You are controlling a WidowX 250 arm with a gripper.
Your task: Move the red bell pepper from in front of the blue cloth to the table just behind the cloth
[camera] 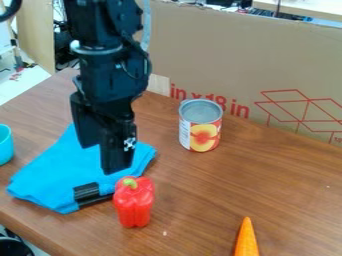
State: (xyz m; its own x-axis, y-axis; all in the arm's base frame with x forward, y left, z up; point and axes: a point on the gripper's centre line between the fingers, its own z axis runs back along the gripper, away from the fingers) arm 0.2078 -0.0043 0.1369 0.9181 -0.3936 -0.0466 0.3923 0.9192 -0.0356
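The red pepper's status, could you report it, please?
Gripper over blue cloth. Red pepper upright on table. Cloth close beside it; can and carrot apart.

One can (200, 125), one pepper (134, 204), one carrot (246, 240), one cloth (50, 172), one cup (5, 146).

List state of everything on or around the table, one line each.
Gripper: low over the cloth
Cloth: lying low, rumpled
Pepper: upright
Can: upright; can't tell if opened
Carrot: lying down, partly out of frame
Cup: upright, partly out of frame
Cardboard: standing upright
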